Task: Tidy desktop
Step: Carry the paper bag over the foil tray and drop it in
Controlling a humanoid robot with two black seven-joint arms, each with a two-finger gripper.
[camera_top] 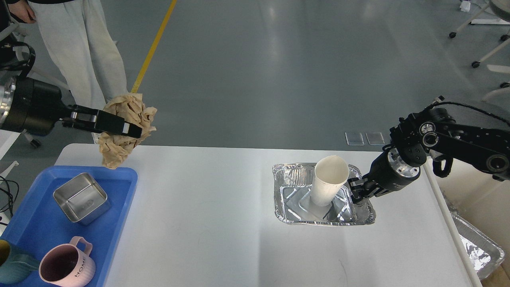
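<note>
The desktop (207, 223) is a wide white table. My left gripper (133, 130) is shut on a crumpled brown paper wad (127, 115) and holds it in the air above the table's far left corner. A white paper cup (327, 184) stands in a foil tray (287, 175) held in the air above the middle right of the desktop. My right gripper (354, 190) is at the foil tray's right rim, just right of the cup; its fingers look closed on the rim, but they are dark and hard to separate.
A blue tray (119, 207) at the left front holds a square steel container (81, 198), a pink mug (67, 267) and a dark teal mug (12, 267). A second foil tray (478, 247) lies in a bin beyond the right edge. A person (83, 48) stands at far left.
</note>
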